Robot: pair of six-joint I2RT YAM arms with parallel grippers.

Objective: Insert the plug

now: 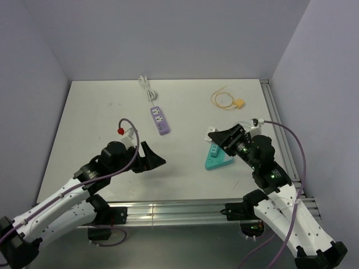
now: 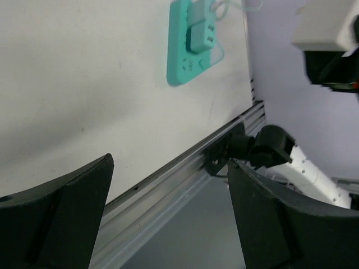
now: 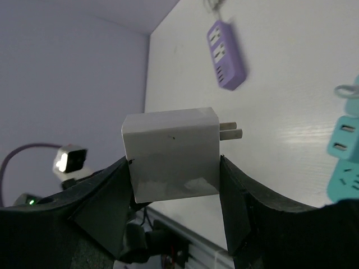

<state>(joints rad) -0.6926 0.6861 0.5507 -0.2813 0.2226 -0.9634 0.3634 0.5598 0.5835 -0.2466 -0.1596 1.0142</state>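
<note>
The right hand (image 1: pixel 225 139) is closed on a white two-prong charger block (image 3: pixel 171 154). Its two black fingers (image 3: pixel 101 207) press the block's opposite sides, and the prongs (image 3: pixel 231 133) stick out bare, clear of the grip. In the right wrist view the block sits above the worktop (image 1: pixel 101 123) and touches nothing but the fingers.

A teal power strip (image 1: pixel 217 159) lies flat just beside this hand, on the side nearer the arm bases. A teal adapter (image 2: pixel 199 31) is already seated in it.

The yellow-tan plug (image 1: pixel 239 103) lies on the worktop beyond the right hand, well apart from it and close to the far right corner. No hand touches it. Its thin yellow cable (image 1: pixel 221 98) is looped next to it, on the side towards the left arm.

The left hand (image 1: pixel 152 157) hangs over the worktop with its fingers (image 2: pixel 56 218) spread wide and nothing between them. It points across towards the teal power strip, which shows ahead of it in its wrist view.

A purple power strip (image 1: pixel 160 120) lies farther out than both hands, nearer the left one. Its white cord (image 1: pixel 147 87) runs away from the hands towards the back wall.
</note>
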